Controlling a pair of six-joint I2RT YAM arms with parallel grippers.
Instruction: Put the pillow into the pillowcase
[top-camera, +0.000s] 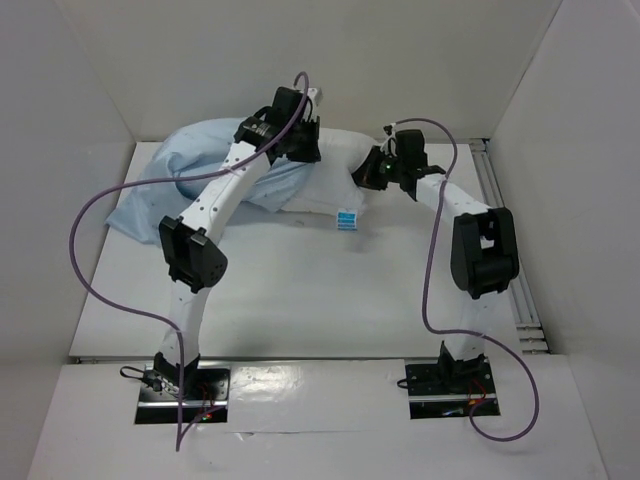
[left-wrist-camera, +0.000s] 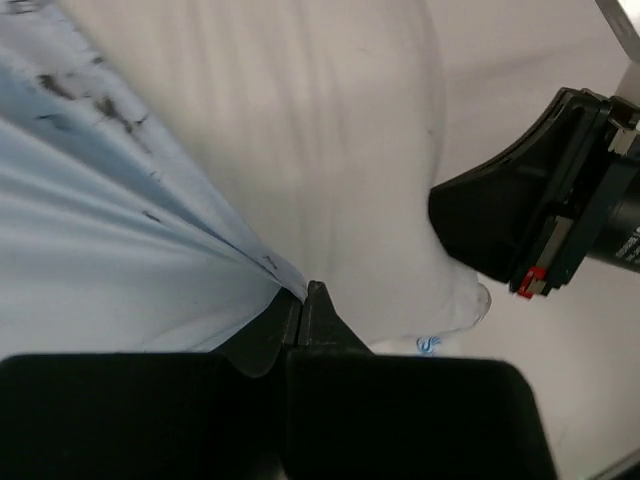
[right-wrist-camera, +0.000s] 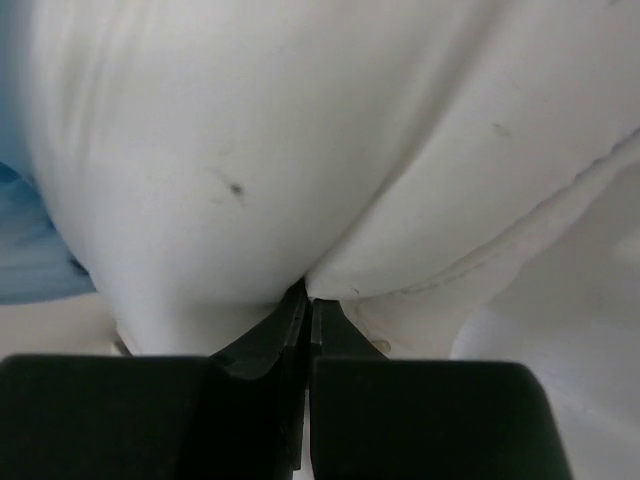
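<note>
While 3 walls flank it, the table bears the pillow.

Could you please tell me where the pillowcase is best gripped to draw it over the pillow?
Probably at its open hem, where the pillowcase crosses the pillow: a thin edge that pinches without catching stuffing. Come from the left, over the pillowcase, jaws along the cloth, as the left gripper is shut on it.

Bright, even overhead light, faint shadows. Glare on bench near edge. Wrist views soft; pillow nearly washed out close up.
</note>
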